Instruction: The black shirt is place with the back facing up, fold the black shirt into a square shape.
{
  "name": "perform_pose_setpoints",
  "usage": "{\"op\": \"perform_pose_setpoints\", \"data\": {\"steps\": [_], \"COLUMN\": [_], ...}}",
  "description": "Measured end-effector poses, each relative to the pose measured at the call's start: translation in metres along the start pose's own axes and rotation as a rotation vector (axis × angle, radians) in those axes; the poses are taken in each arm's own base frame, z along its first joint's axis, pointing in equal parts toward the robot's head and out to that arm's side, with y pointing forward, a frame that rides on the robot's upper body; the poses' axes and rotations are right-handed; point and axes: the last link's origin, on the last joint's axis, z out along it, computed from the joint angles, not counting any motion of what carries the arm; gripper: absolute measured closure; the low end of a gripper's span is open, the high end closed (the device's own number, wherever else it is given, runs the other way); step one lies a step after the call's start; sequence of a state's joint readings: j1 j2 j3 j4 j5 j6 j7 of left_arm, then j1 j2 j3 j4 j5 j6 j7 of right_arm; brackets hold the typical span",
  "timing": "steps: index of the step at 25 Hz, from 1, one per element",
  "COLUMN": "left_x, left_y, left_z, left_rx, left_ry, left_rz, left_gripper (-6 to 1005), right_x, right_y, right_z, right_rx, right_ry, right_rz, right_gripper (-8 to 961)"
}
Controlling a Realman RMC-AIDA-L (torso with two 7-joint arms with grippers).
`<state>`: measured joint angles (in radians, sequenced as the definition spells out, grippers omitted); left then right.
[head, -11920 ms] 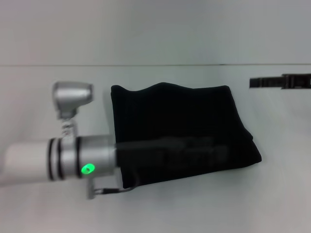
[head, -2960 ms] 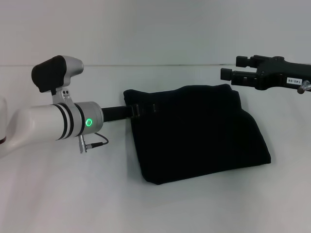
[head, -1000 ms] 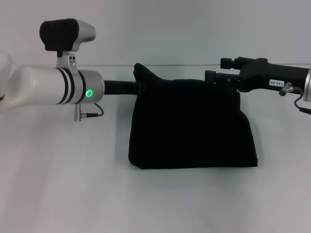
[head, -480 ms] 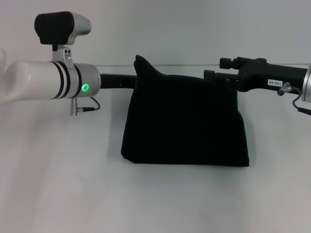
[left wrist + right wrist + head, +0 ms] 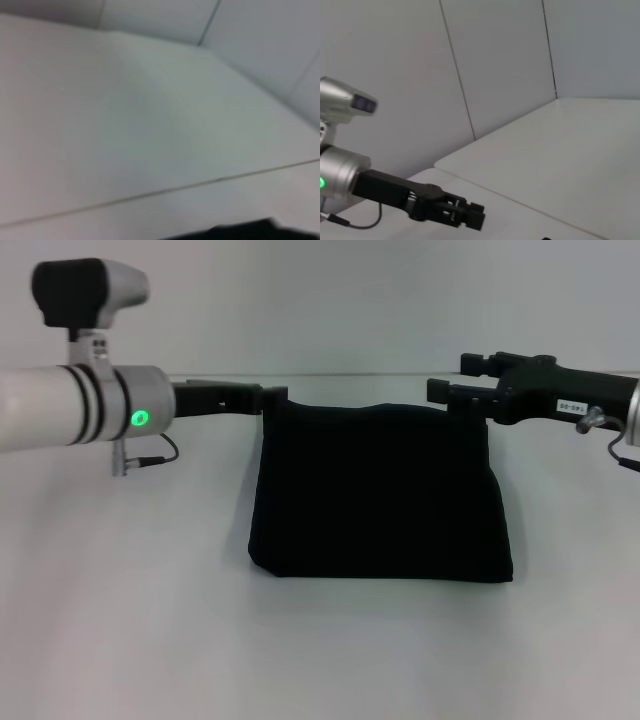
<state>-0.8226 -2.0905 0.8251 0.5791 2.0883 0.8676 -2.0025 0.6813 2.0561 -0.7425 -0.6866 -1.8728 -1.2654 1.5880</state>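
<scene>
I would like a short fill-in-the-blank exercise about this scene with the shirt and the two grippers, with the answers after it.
1. The folded shirt on the table is ____ in colour.
2. The left gripper is at the shirt's far ____ corner.
3. The right gripper is at the shirt's far ____ corner.
4. A small light on the left arm glows ____.

Missing words: black; left; right; green

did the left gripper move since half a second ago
Yes. In the head view the left gripper has drawn back toward the robot's left, off the black shirt; the raised corner peak there has dropped flat.
</scene>
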Motion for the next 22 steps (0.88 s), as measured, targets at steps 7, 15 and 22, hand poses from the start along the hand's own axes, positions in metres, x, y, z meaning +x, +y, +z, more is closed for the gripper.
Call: {"op": "perform_pose_setpoints", "data": {"steps": [7,15,22], "left_x": [-0.011,-0.037,-0.063], "left_y": [0.023,0.031,0.035], "left_z": [-0.057,-0.103,-0.116], "left_rx": [-0.236,-0.503,-0.560], "left_ry": [0.221,0.413,0.367], "left_rz": [0.154,0.162,0.232], "left_gripper": [468,169,63], "right_x": [-0.001,0.003,0.016], "right_y": [0.009,0.021,0.025], "right_z": [-0.013,-0.028,-0.034], "right_rx": [-0.088,-0.214,-0.277], "right_ry": [-0.043,-0.010,0.145], "right_rz": [-0.088,-0.126,-0.079], "right_gripper": [147,147,146]}}
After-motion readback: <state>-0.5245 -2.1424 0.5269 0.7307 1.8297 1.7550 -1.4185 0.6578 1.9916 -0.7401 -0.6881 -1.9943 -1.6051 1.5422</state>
